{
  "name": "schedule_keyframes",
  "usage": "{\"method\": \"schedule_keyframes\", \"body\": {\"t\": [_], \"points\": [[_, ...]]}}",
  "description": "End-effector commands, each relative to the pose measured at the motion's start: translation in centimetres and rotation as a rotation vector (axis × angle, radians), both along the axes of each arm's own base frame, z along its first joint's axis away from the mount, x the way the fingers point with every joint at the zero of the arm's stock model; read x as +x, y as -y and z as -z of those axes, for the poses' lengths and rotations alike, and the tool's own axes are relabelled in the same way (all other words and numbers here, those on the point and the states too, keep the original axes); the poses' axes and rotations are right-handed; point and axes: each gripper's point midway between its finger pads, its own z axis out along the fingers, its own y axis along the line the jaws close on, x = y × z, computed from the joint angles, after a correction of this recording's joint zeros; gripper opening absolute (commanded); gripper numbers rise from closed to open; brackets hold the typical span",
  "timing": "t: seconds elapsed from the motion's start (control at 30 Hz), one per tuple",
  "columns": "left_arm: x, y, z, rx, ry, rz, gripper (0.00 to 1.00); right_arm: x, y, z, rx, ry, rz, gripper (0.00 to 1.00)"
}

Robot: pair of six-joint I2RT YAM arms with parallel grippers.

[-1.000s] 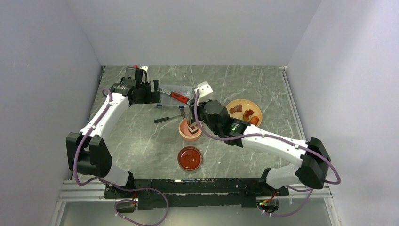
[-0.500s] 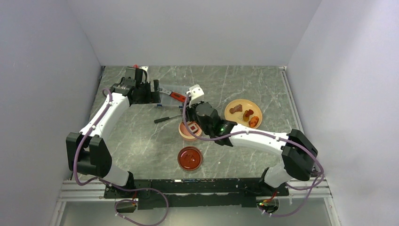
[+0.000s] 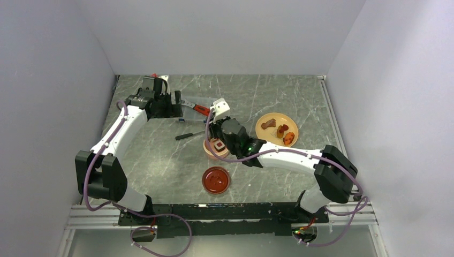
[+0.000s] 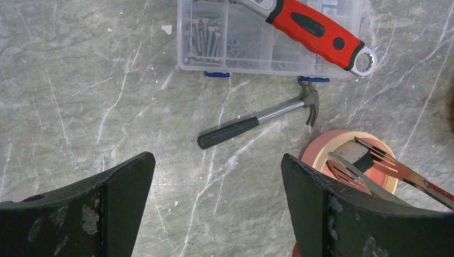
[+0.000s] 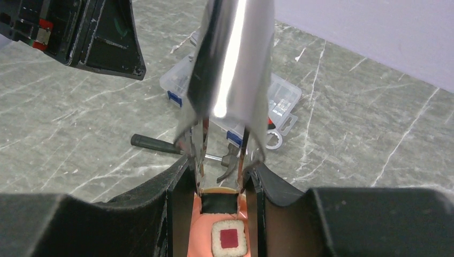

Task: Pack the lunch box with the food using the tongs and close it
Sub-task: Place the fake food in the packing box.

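Right pincer (image 5: 219, 184) clamped partway on the tongs (image 5: 230, 80), tips down inside the lunch box (image 4: 321, 155). Roll (image 5: 229, 239) lies in the tub between the tips; pinched or freed, cannot tell. Step: depositing, I'd judge. Next: ease the tongs, then close them again, still at the tub. Hammer (image 4: 251, 123) just beyond the tub, lid (image 3: 216, 180) nearer, apart. Left pincer (image 4: 214, 176) wide open, empty.
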Motion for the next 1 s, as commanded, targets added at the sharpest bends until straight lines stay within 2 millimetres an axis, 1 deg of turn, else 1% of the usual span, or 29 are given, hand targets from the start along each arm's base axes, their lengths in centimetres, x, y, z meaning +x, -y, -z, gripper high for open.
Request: {"method": "schedule_keyframes", "body": {"t": [0.0,0.13,0.37,0.53,0.73,0.97], "points": [[0.5,0.1,-1.6,-0.013,0.051,0.013,0.93,0.5,-0.2,-0.6,0.007,0.039,0.023,0.33],[0.5,0.2,-1.6,-0.015,0.051,0.015,0.94,0.5,0.1,0.1,-0.005,0.031,0.029,0.33],[0.5,0.2,-1.5,-0.014,0.05,0.015,0.93,0.2,0.6,0.4,-0.002,0.024,0.038,0.33],[0.5,0.2,-1.5,-0.014,0.047,0.015,0.93,0.9,0.9,1.2,-0.042,0.009,0.086,0.33],[0.5,0.2,-1.4,-0.015,0.046,0.015,0.94,1.2,1.2,1.8,-0.06,-0.007,0.115,0.4],[0.5,0.2,-1.5,-0.018,0.047,0.018,0.94,1.1,1.0,1.0,-0.049,-0.001,0.106,0.53]]}}
